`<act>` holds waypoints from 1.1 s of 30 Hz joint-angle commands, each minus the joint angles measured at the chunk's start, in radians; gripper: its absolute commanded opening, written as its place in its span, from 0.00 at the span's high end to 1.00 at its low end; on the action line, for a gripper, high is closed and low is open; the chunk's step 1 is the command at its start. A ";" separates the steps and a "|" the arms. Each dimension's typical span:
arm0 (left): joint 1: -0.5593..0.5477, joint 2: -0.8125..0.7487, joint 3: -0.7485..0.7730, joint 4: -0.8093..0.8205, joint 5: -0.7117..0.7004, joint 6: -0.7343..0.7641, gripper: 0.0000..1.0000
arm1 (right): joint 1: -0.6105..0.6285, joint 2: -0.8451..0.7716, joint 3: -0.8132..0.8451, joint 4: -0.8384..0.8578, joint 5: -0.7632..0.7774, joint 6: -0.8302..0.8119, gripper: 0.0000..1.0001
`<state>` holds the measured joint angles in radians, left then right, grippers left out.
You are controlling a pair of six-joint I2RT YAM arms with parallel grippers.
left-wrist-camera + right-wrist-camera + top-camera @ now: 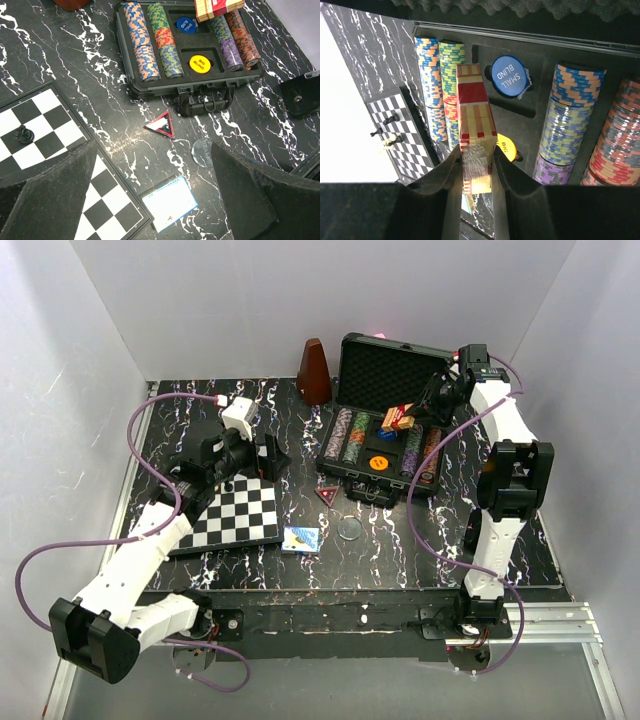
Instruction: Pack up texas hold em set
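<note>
The black case lies open at the back right with its foam lid upright. Rows of striped chips fill its tray, along with a blue small-blind button and a yellow big-blind button. My right gripper is shut on a red-and-yellow card box, held over the tray's middle. A blue card box, a clear round button and a red triangle lie on the table before the case. My left gripper hangs open above the chessboard.
A black-and-white chessboard lies left of centre with a dark piece on it. A brown metronome stands at the back beside the case lid. White walls close in the table on three sides.
</note>
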<state>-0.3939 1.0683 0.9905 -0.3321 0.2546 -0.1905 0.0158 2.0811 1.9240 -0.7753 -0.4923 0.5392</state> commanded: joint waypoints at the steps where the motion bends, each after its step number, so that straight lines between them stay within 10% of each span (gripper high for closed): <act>1: -0.017 -0.004 0.040 -0.016 -0.029 0.023 0.02 | 0.013 -0.026 -0.003 0.017 0.009 -0.004 0.99; 18: -0.039 -0.016 0.036 -0.012 -0.040 0.020 0.02 | 0.127 -0.269 -0.341 0.329 0.305 0.096 0.99; 33: -0.052 -0.042 0.030 -0.008 -0.063 0.031 0.02 | 0.161 -0.185 -0.303 0.283 0.284 0.096 0.99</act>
<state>-0.4374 1.0565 0.9928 -0.3401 0.2161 -0.1772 0.1749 1.8618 1.5856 -0.5278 -0.2077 0.6338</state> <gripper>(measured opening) 0.981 0.306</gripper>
